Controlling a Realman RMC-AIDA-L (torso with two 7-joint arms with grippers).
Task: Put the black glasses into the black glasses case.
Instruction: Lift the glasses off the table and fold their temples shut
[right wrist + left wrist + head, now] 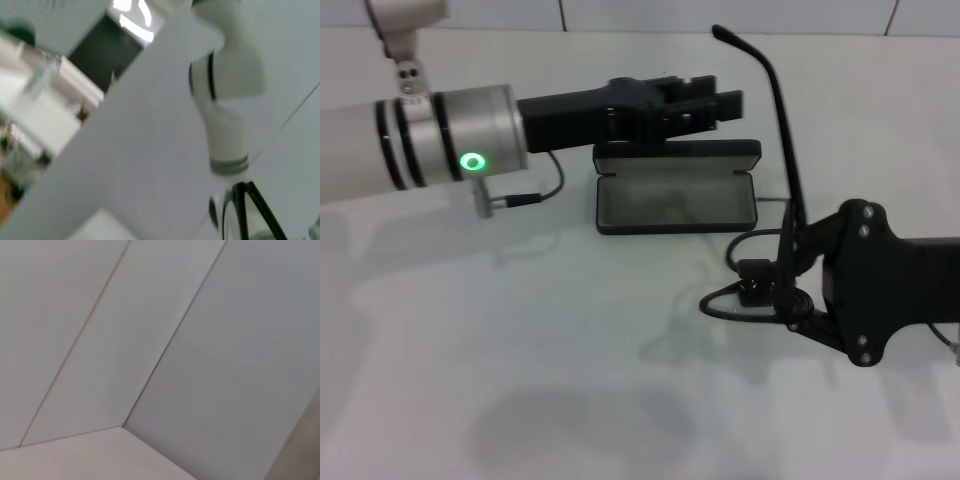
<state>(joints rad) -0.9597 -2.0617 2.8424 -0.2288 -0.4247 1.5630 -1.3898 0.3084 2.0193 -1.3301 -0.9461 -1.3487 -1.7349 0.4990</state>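
Lab-like room: white table (520, 400), tiled wall (225, 365).

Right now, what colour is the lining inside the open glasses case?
Grey, inside the black glasses case; the head view shows it best.

Left arm: white cylindrical forearm with black rings, silver metal wrist cuff (480, 135) with a glowing green ring light, thin black cable looping just behind the blocky black left gripper (725, 105). Right arm: flat matte black bracket link (880, 280) with small silver screws and black glasses held in its gripper.
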